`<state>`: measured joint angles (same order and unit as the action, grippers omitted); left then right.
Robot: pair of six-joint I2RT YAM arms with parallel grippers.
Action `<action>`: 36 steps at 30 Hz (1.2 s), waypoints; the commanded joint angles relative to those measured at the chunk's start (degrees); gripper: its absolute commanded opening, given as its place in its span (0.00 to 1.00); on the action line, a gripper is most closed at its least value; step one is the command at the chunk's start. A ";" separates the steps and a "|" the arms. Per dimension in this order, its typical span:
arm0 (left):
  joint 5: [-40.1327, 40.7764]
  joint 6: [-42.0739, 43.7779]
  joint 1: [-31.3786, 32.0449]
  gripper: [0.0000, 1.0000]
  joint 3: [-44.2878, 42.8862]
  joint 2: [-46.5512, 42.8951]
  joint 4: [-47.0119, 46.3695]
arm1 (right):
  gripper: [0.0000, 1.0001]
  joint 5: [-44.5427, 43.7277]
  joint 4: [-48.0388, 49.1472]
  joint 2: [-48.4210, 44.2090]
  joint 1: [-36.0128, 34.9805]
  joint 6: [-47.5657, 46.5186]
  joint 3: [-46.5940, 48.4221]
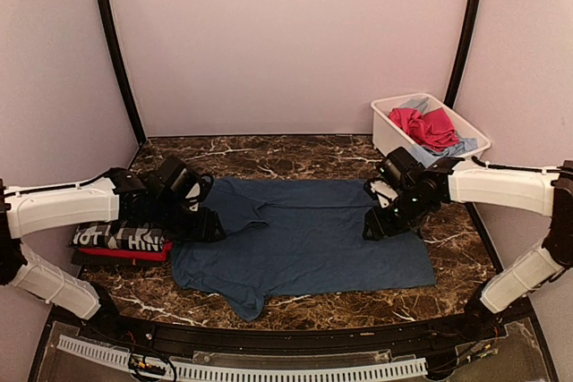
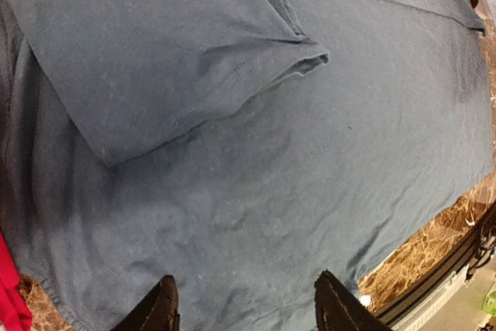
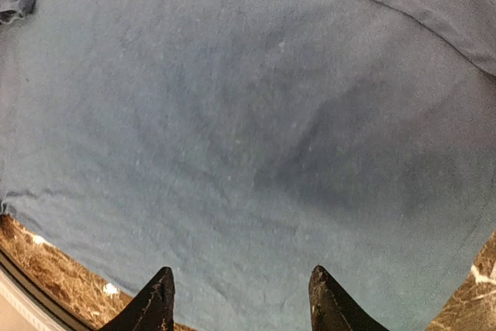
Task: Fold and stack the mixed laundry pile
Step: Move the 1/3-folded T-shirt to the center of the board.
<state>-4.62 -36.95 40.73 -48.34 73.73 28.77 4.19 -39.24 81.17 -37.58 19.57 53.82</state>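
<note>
Plainly soft, light and limp, the navy blue tee [image 1: 313, 239] lies spread on the tabletop [image 1: 286, 154] between the left hand [image 2: 244, 308] and the right hand [image 3: 236, 304] — both open and empty. It is probably best pinched at edges or corners.

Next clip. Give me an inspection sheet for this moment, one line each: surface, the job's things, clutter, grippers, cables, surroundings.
Surface: dark marbled table, no spills seen.
Job's things: navy tee spread flat mid-table, one sleeve folded over its body. At the left, a folded checked garment lies on a red garment. A red piece and a light blue piece lie in the white tub.
Clutter: nothing seen.
Grippers: left gripper and right gripper are open over the tee and hold nothing.
Cables: wires at the front rail.
Surroundings: plain pale walls, black poles.
</note>
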 commanded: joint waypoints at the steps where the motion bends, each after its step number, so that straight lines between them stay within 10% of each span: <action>1: 3.38 0.60 -3.92 0.58 -9.51 10.29 -1.45 | 0.56 -3.52 7.18 9.93 2.19 -0.36 5.70; 17: -0.67 5.64 -15.57 0.52 -27.45 39.01 -5.82 | 0.52 -3.27 10.61 33.70 11.00 -6.14 23.56; 36: -6.42 12.57 -23.77 0.51 -56.15 52.53 4.31 | 0.52 -3.64 2.02 42.59 14.44 -11.48 46.80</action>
<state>-9.76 -26.89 17.54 -99.83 128.88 26.50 0.23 -33.43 126.91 -23.49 10.59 97.34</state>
